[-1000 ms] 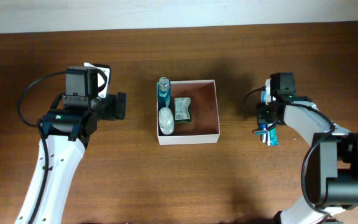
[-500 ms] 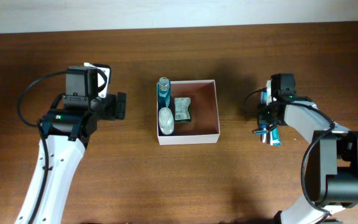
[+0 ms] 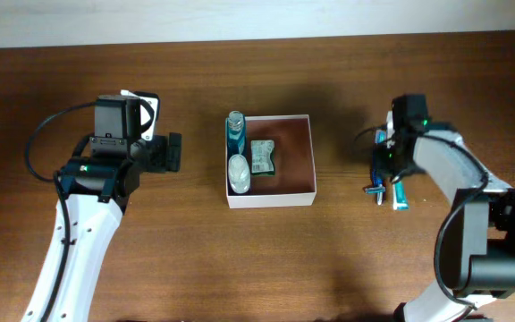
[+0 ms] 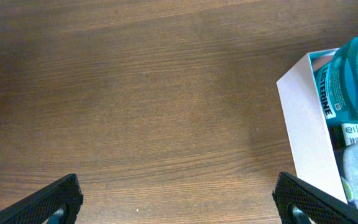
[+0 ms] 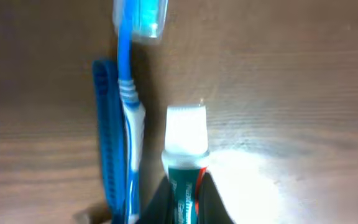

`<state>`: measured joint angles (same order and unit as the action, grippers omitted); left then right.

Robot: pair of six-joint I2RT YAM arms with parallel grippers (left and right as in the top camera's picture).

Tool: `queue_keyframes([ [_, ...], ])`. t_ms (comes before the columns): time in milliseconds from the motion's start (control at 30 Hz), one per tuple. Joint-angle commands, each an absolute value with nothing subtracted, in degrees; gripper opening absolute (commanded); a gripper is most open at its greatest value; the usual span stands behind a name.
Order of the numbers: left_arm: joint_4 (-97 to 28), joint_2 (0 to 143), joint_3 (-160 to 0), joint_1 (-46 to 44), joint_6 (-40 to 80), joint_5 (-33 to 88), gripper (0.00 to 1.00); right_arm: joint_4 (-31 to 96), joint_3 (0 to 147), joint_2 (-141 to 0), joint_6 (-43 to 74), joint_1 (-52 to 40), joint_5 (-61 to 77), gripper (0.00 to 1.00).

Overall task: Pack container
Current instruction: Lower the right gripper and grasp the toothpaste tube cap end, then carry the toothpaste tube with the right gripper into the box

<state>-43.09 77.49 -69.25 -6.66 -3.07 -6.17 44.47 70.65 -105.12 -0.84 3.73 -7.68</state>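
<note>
White walls: the container (image 3: 298, 152) sits mid-table with its open top up. A teal mouthwash bottle (image 3: 234, 131), a clear rounded item (image 3: 239, 172) and a packet (image 3: 263, 156) crowd its 9 o'clock side, and the 3 o'clock half shows bare reddish floor.
Holding arm: the right gripper (image 5: 185, 194) is at 3 o'clock of the container, well apart from it. Its jaws are pinched tight near the cap end of a toothpaste tube (image 5: 185, 140), whose white cap points to 12 o'clock in the wrist view.
Idle arm: the left gripper (image 4: 179, 208) is at 9 o'clock of the container, jaws spread wide with nothing between them, above the wooden table (image 3: 329, 259).
Neighbours: a blue toothbrush (image 5: 128, 93) and a darker blue ridged strip (image 5: 104, 155) lie just beside the tube at its 9 o'clock.
Slip risk: the hold looks confined to the cap end, so the tail end could swing or slide free on the lift.
Snag risk: a skewed lift could drag the toothbrush along.
Entry risk: a drooping tube could catch the thin 3 o'clock wall and shove the container, or land across the packet.
</note>
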Motion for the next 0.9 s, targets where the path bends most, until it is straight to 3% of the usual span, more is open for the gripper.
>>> queue_keyframes([
  [0,-42.96,77.78,-69.45,-6.48,-3.99,-5.76,0.99,50.00,80.05,-104.05,1.37,4.14,-7.99,0.04],
  [300,-42.96,77.78,-69.45,-6.48,-3.99,-5.76,1.00,67.18,96.57,-104.05,6.61,2.39,5.78,0.04],
  [467,-42.96,77.78,-69.45,-6.48,-3.99,-5.76,1.00,67.22,97.08,-103.96,10.02,-0.73,13.80,0.04],
  [867,-42.96,77.78,-69.45,-6.48,-3.99,-5.76,1.00,61.56,97.03,-104.22,16.97,-15.14,14.37,0.04],
])
